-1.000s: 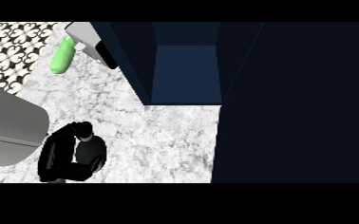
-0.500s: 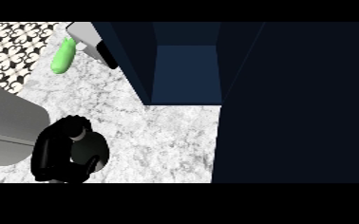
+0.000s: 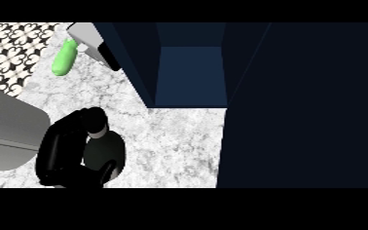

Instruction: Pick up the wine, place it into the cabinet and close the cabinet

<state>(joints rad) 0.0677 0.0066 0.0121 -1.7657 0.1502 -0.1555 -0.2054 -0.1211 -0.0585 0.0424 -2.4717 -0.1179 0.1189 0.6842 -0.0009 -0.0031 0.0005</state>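
The wine bottle is dark and held up off the marble counter at the lower left. My left hand is shut on it, fingers curled round its neck and body from the left. Ahead and to the right, the dark blue cabinet stands open, its inside bare. Its tall dark door fills the right side of the view. The right hand does not show.
A green oblong thing lies at the counter's far left beside a pale grey block with a black edge. A black-and-white patterned wall lies behind. A grey curved thing covers the lower left corner.
The left hand's fingers have closed tighter round the bottle, and the bottle now shows more, slightly further right.
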